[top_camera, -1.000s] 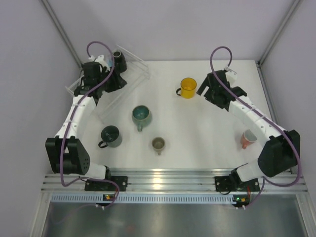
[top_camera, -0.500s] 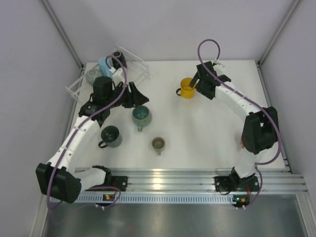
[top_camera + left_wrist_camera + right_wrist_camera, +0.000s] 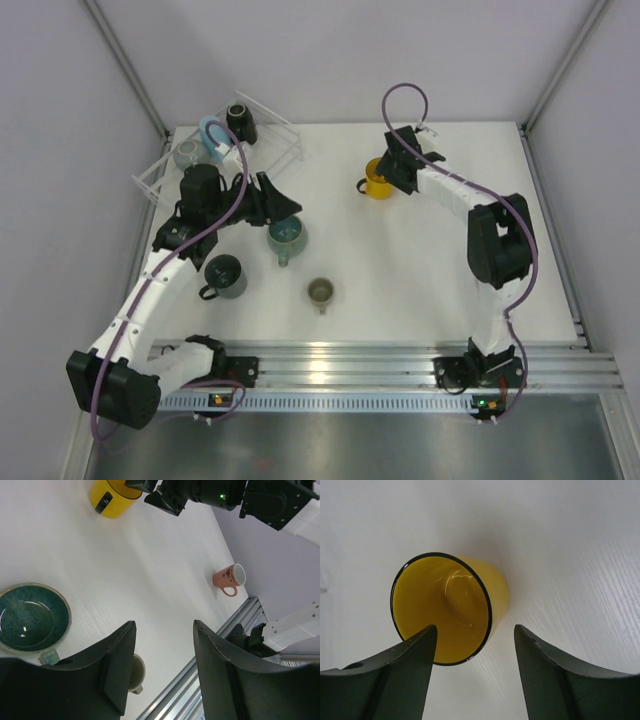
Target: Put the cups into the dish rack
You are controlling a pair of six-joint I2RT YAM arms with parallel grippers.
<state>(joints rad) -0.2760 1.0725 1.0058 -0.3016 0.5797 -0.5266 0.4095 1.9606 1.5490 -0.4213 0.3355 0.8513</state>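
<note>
The right gripper is spread open at the yellow mug, near the far edge of the table; its fingers sit on each side of the mug's wall, ready to pinch it, I think; the left gripper is spread and holds nothing, above the teal cup; the dish rack waits in the far left corner.
</note>
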